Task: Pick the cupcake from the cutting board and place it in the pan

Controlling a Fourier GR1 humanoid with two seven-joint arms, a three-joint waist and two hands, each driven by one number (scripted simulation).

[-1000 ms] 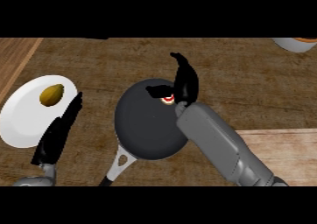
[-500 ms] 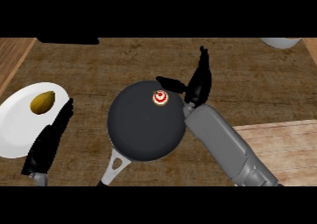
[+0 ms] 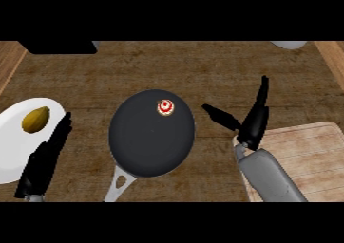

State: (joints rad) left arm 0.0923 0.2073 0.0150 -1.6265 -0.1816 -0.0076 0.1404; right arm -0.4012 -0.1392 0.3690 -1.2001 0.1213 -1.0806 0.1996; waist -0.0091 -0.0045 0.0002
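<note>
The cupcake (image 3: 166, 107), small with white icing and a red top, sits inside the dark pan (image 3: 150, 140) near its far rim. The pan's grey handle points toward the lower edge. My right hand (image 3: 251, 121) stands open to the right of the pan, fingers straight up and thumb spread toward the pan, apart from the cupcake. The light wooden cutting board (image 3: 311, 159) lies at the lower right, partly under my right forearm. My left hand (image 3: 47, 154) rests open at the lower left, over the edge of a white plate.
A white plate (image 3: 10, 142) with a yellow-brown fruit (image 3: 36, 119) lies at the left. A dark object (image 3: 59, 46) sits at the top left and a pale bowl (image 3: 291, 44) at the top right edge.
My right hand has let go of the cupcake and moved right, away from the pan. The cupcake stays in the pan. The view has shifted, so everything sits further left.
</note>
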